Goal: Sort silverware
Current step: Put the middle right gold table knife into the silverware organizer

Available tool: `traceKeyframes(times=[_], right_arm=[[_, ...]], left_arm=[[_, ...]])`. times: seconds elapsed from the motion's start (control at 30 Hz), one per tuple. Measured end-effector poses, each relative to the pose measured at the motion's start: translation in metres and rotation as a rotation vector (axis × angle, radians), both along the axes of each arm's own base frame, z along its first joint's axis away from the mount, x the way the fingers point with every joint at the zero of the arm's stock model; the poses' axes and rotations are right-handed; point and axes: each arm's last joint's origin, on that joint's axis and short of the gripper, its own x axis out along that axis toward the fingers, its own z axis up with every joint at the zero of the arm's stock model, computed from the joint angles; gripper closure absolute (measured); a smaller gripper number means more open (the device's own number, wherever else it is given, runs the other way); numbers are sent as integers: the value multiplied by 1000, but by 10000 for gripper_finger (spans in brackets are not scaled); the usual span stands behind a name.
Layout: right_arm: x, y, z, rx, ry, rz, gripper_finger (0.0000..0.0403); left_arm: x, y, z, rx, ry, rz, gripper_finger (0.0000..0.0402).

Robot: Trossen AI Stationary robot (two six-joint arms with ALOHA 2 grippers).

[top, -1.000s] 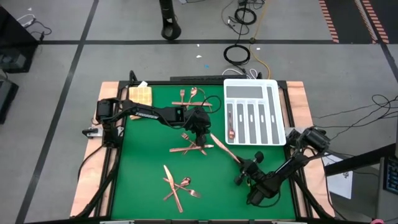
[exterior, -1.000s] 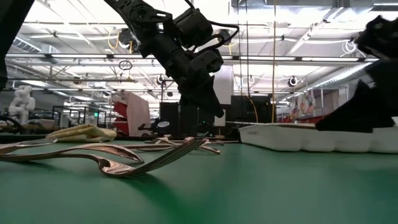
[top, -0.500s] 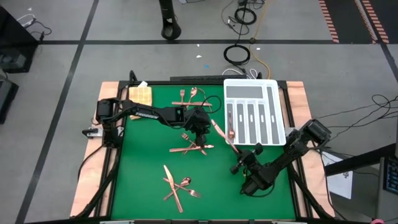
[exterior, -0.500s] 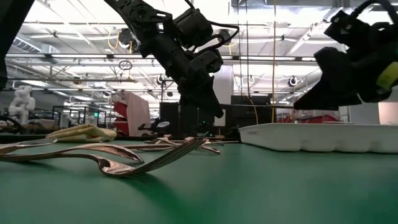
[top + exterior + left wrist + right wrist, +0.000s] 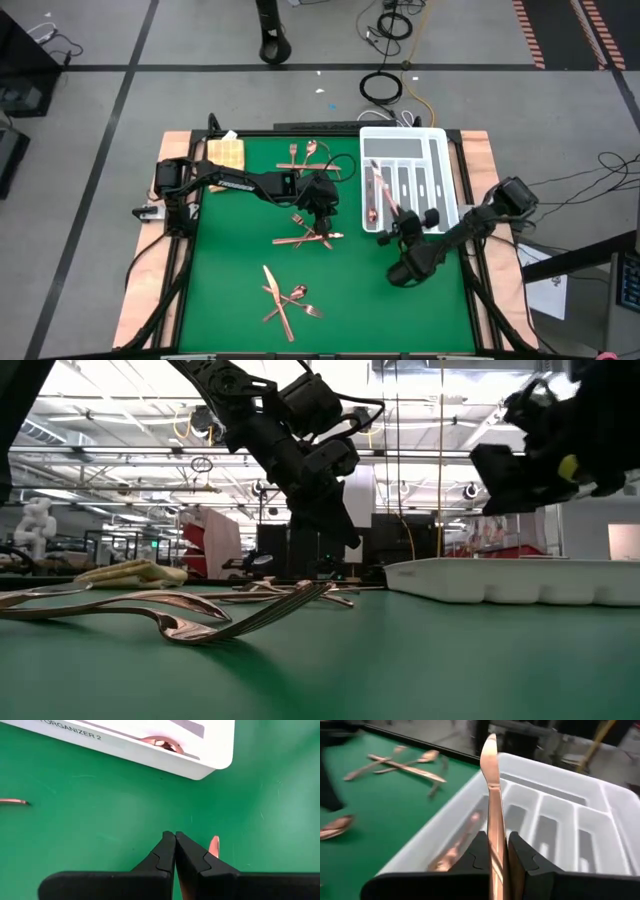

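1. Silverware lies in three loose groups on the green table [image 5: 230,290]: one at the far edge [image 5: 310,152], one mid-table [image 5: 305,238] and one near you [image 5: 285,300]. One piece [image 5: 370,205] already rests in the white tray's [image 5: 445,185] leftmost slot.
2. Your right pincer [image 5: 390,213] is clamped on a copper knife [image 5: 492,795], hovering over the tray's left slots. The blade points along the compartments, likely so it drops in lengthwise.
3. Your left pincer [image 5: 175,845] is closed and, as far as I can see, empty. It sits low over the mid-table group, a knife tip [image 5: 214,845] just beside it, probably placed for the next pick.
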Motion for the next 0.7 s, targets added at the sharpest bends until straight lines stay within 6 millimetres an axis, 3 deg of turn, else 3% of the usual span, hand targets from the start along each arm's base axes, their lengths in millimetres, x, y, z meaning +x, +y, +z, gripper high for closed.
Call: traceKeyframes(times=[0.4,0.7], right_arm=[[12,-32,-8,107,-18,-220,397],[12,-39,-26,162,-105,-242,397]], left_arm=[[0,-1,0,13,-5,-52,386],[0,-2,0,2,-12,-81,386]])
